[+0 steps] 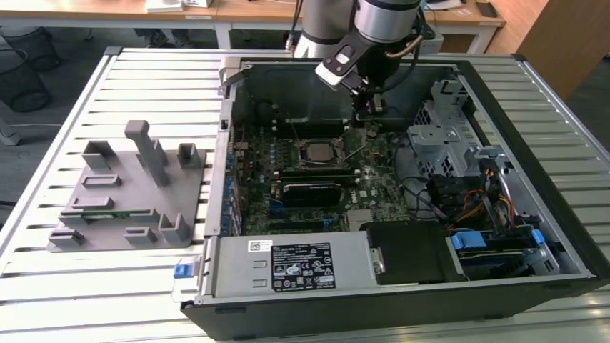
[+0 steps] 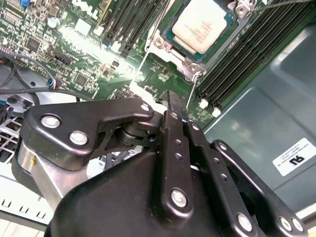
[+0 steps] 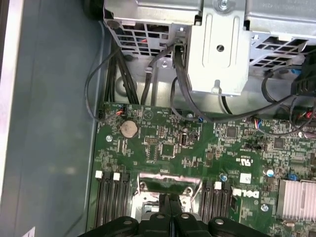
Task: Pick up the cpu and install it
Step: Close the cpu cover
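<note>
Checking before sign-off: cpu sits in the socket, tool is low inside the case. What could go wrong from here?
1. The tool hangs close over the board, beside the memory slots; a small drift could scrape parts.
2. The cpu lies in its socket with the lever seemingly raised; if unclamped, a bump could shift it.
3. Loose cables by the drive cage could snag the arm.

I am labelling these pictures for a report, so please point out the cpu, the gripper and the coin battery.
cpu (image 2: 200,24), second wrist view, middle of its silver top.
gripper (image 3: 170,200), first wrist view, where its two fingertips meet.
coin battery (image 3: 129,129), first wrist view, centre of its round face.
</note>
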`<action>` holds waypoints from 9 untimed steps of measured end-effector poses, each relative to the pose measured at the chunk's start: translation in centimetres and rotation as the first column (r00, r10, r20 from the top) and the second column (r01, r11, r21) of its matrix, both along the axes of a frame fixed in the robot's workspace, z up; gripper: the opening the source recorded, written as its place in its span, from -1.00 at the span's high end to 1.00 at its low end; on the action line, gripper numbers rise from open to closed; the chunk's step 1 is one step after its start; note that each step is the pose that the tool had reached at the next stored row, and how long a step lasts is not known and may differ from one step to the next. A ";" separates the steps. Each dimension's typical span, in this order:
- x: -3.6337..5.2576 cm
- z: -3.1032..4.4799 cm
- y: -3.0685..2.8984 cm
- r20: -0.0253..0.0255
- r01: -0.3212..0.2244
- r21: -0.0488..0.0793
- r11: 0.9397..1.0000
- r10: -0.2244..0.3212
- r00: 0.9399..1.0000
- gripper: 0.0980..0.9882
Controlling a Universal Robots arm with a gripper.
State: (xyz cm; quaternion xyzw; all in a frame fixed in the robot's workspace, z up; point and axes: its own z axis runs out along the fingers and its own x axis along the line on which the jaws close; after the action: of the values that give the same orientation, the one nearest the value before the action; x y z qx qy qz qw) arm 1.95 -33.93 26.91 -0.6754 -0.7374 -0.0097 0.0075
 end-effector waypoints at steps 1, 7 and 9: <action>0.13 -0.03 0.01 0.000 0.000 0.000 1.000 0.000 1.000 0.98; 0.86 -0.19 0.03 0.000 0.000 0.000 1.000 0.000 1.000 0.98; 1.12 -0.26 0.05 0.000 0.000 0.000 1.000 0.000 1.000 0.98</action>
State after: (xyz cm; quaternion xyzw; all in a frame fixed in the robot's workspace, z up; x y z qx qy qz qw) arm 3.07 -33.88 26.65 -0.6754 -0.7374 -0.0099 0.0075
